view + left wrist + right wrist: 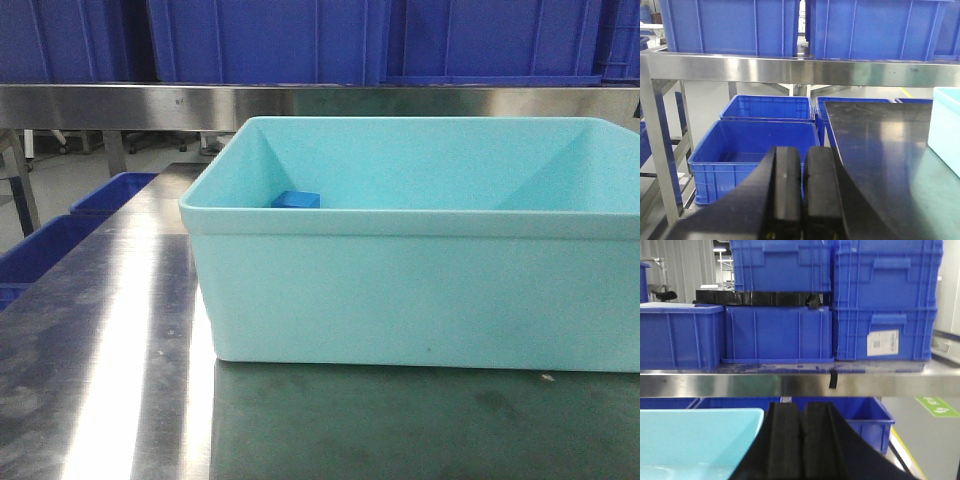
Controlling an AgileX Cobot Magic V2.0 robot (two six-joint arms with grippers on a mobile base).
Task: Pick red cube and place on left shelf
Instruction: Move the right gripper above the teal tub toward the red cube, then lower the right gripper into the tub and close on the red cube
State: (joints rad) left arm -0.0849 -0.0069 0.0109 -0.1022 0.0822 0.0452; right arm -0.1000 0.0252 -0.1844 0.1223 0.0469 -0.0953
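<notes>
Red cube: not visible in any view. The only small item seen is a blue block [296, 199] inside the tub [420, 290], close to the tub's left wall, with just its top showing above the near rim. The tub's near wall hides most of its floor, so the cube may lie behind it; this cannot be confirmed.

Left pincer [794, 192]: fingers pressed together, nothing held, hanging to the left of the tub off the edge of the surface [120, 330]. Right pincer [801, 440]: likewise closed and empty, just beyond the tub's right end.

Shelf [740, 67]: steel rail running behind the tub, loaded with crates [730, 25].

Handling, as a judgement: a cube like the block seen should be light, rigid and smooth-sided, not fragile. Grip should fall on two opposite flat faces, squarely at mid-height, to prevent twisting out. The tub walls rule out a side approach, so entry should be from above, with the pincer opened first. Free room on the shelf looks limited between the crates.
</notes>
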